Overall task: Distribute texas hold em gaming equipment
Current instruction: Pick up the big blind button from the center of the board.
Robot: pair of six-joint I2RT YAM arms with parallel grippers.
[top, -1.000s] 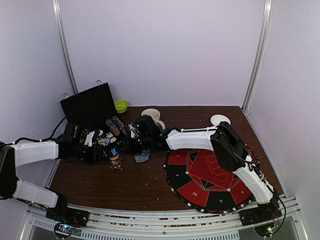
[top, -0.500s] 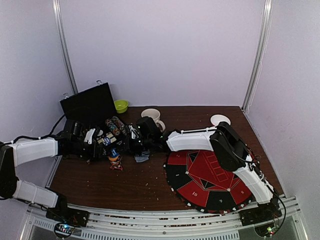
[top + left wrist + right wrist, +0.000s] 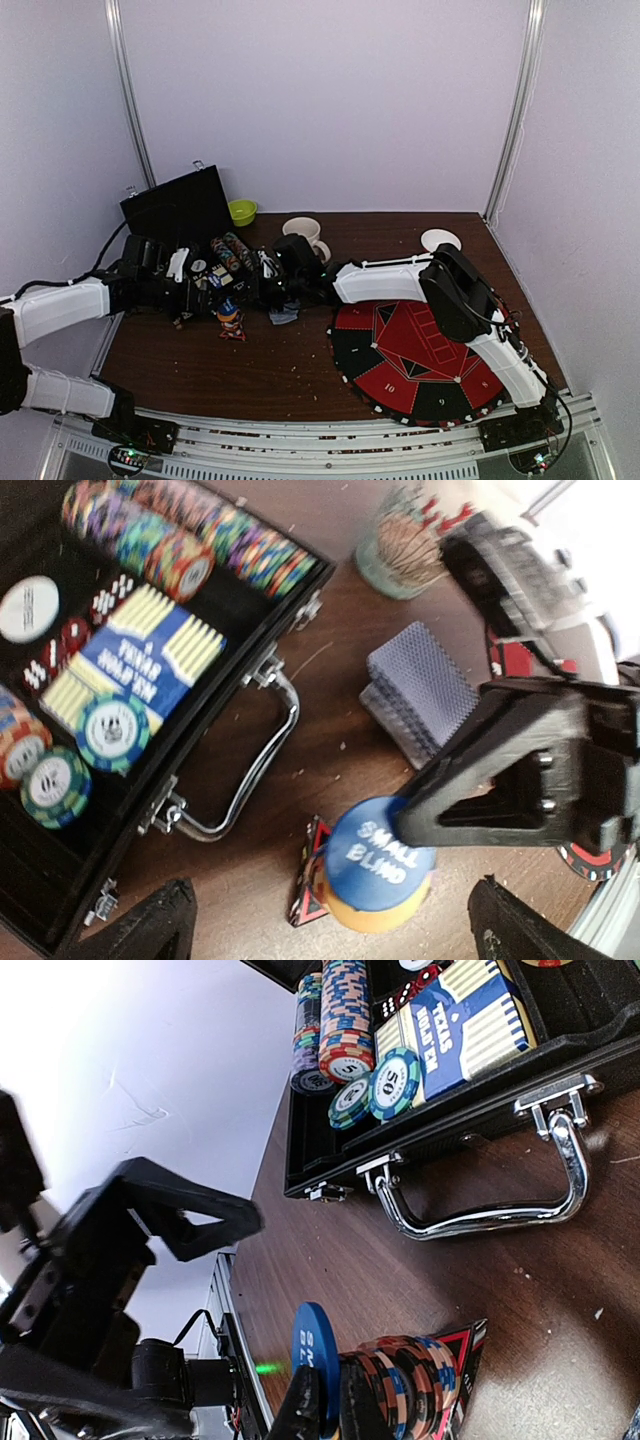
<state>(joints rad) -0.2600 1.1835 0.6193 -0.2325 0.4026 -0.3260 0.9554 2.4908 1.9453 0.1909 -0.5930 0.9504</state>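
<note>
The blue button disc reads "SMALL BLIND" in white, its lettering running slantwise down to the right in the left wrist view. It is held above an orange disc, which tops a column of striped chips on the table, just in front of the open black case. Inside the case a blue-and-cream card box is printed "TEXAS HOLD'EM", its long axis running diagonally along the case, beside green-edged chips marked "50".

The right end effector is closed, and as far as the blurred wrist view shows, it pinches the blue disc's rim on the side away from the case. The left end effector hangs just above the same disc with its fingers spread wide, holding nothing.

A loose stack of grey-blue-backed cards lies flat near the disc, between it and the mug.
</note>
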